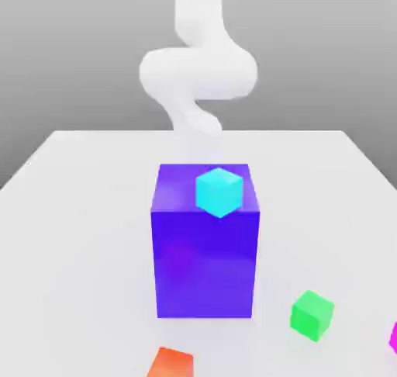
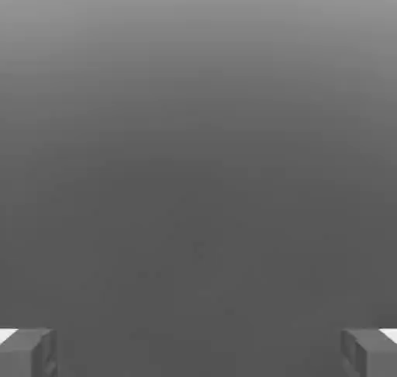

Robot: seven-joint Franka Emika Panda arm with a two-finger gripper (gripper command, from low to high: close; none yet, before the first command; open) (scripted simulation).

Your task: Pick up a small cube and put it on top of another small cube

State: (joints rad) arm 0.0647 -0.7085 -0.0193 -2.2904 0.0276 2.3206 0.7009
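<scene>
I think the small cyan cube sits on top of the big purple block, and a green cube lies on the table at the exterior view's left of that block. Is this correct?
One detail is wrong. The green cube lies on the table at the exterior view's right of the purple block, not its left. The cyan cube does sit on top of the block, as the exterior view shows.
</scene>
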